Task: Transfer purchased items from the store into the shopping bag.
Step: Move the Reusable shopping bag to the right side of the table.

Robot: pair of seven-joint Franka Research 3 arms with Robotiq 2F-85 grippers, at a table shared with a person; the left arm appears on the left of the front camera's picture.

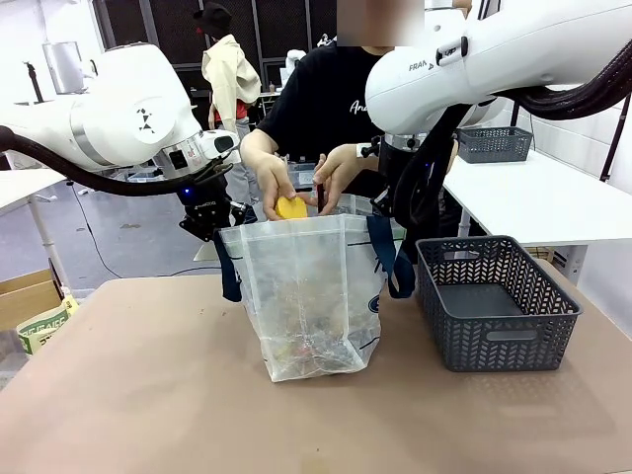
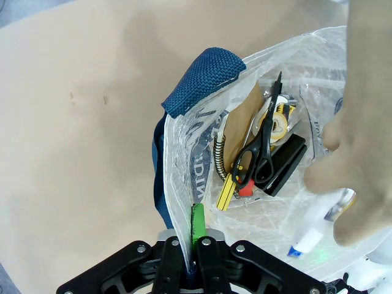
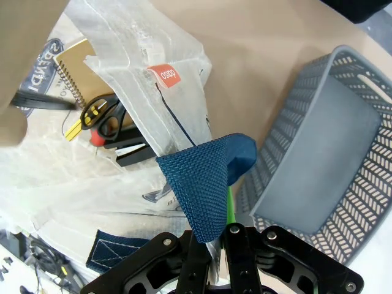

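The translucent shopping bag (image 1: 311, 296) stands upright mid-table with its mouth held wide. My left gripper (image 1: 212, 222) is shut on its left rim (image 2: 191, 245), next to a navy strap (image 2: 202, 79). My right gripper (image 1: 387, 209) is shut on the right rim and navy handle (image 3: 208, 236). Over the opening, a person's hand holds a round yellow object (image 1: 290, 207). Inside lie black scissors (image 2: 257, 156), a brown spiral pad (image 2: 239, 119), a tape roll (image 2: 278, 116) and a white stick with a blue tip (image 2: 309, 240). The dark grey lattice basket (image 1: 494, 301) sits right of the bag.
The person stands close behind the bag, and a blurred hand (image 2: 361, 122) reaches over its mouth. A second grey basket (image 1: 494, 143) rests on a white table at the back right. A cardboard box (image 1: 25, 296) sits beyond the table's left edge.
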